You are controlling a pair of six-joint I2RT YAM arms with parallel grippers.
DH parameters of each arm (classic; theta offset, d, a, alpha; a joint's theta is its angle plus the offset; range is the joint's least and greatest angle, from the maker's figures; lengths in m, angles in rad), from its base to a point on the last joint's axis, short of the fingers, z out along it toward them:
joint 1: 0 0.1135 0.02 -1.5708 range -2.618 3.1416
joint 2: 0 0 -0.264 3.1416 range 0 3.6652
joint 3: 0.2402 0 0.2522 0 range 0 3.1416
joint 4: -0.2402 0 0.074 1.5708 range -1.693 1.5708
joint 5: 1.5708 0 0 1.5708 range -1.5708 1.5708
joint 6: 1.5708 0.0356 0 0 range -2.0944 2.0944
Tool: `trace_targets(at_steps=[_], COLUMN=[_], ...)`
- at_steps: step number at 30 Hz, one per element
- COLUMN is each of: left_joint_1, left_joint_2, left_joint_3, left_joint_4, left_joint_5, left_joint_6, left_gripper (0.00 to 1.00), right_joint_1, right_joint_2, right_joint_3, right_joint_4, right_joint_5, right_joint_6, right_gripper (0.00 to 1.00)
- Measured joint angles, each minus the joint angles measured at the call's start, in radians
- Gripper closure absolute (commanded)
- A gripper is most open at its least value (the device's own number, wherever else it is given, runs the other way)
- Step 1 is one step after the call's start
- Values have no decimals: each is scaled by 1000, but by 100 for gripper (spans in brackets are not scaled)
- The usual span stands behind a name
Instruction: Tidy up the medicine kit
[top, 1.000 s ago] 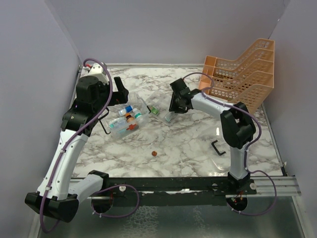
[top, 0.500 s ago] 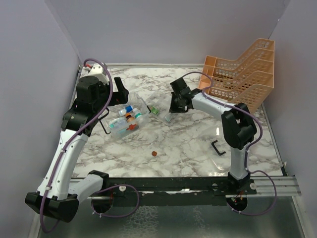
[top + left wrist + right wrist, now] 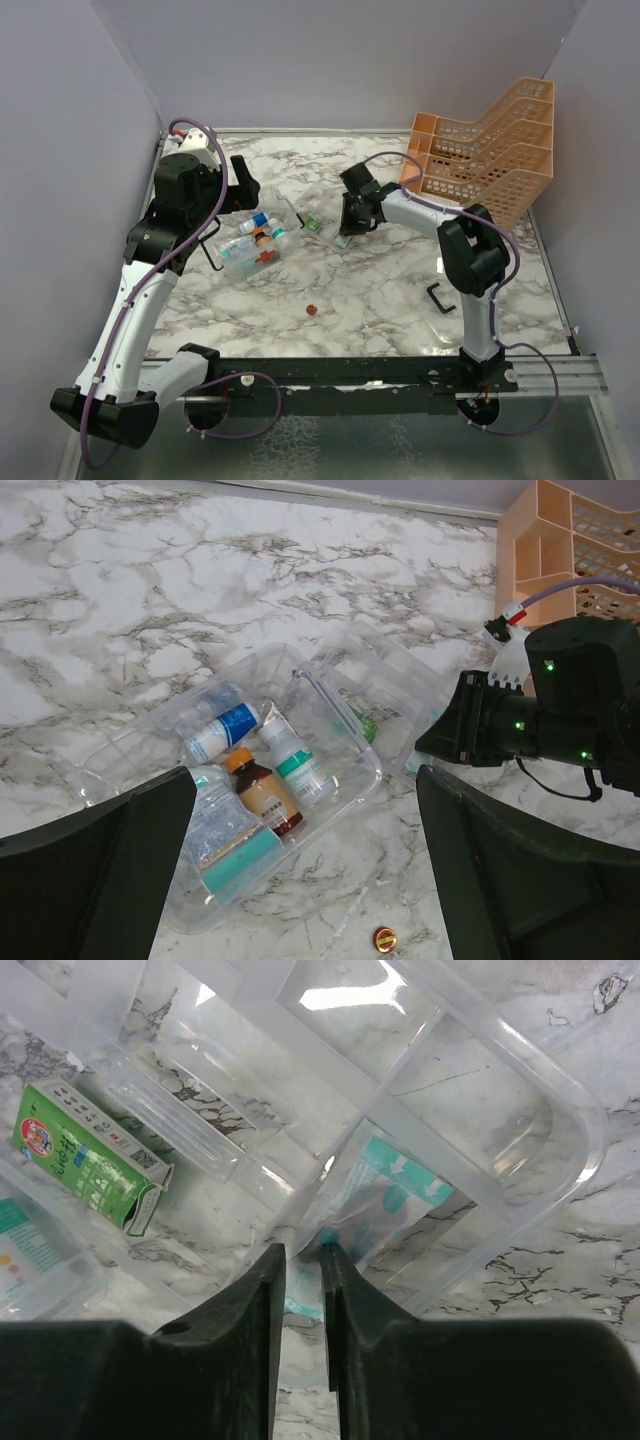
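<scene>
Two grippers, one kit, sundry loose items on a marble table (image 3: 400, 300).

1. Kit (image 3: 250, 252): clear box, lid off its top, in the left half of the table, about midway between near and far edges. Contents are three bottles (image 3: 262, 780) lying on their sides: one with a blue label, one brown with an orange cap, one with a green label. Teal-and-clear packets (image 3: 228, 848) are stacked beside them at the box's near end.
2. Lid (image 3: 420, 1090): clear and ribbed, lying open just beside the kit, toward the table's middle.
3. Carton (image 3: 90, 1155): small and green, resting on the lid.
4. Sachet (image 3: 385, 1195): teal and clear, at the lid's rim. Whether it lies on or under the plastic cannot be told.
5. Right gripper (image 3: 300, 1255): low over the lid, fingers drawn nearly together and closing on the sachet's near end.
6. Left gripper (image 3: 300, 880): above the kit, fingers spread wide, holding nothing.
7. Rack (image 3: 490, 150): orange mesh, tiered, in the far right corner.
8. Clip (image 3: 438, 298): black, U-shaped, near the right edge.
9. Disc (image 3: 311, 309): small and copper-coloured, toward the near edge, well apart from the kit.
</scene>
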Motion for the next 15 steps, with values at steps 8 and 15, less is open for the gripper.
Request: trace_targets(at_steps=[8,15], left_joint_1=[0,0], left_joint_2=[3,5], left_joint_3=[0,0], left_joint_4=[0,0], left_joint_5=[3,0], left_joint_6=[0,0], left_gripper=[4,4], right_joint_1=[10,90], right_joint_2=[-74,-223], right_joint_3=[-2,-82], right_joint_4=[-54,-76], right_joint_5=[1,23], right_joint_6=[-38,-85], right_gripper=[75,69])
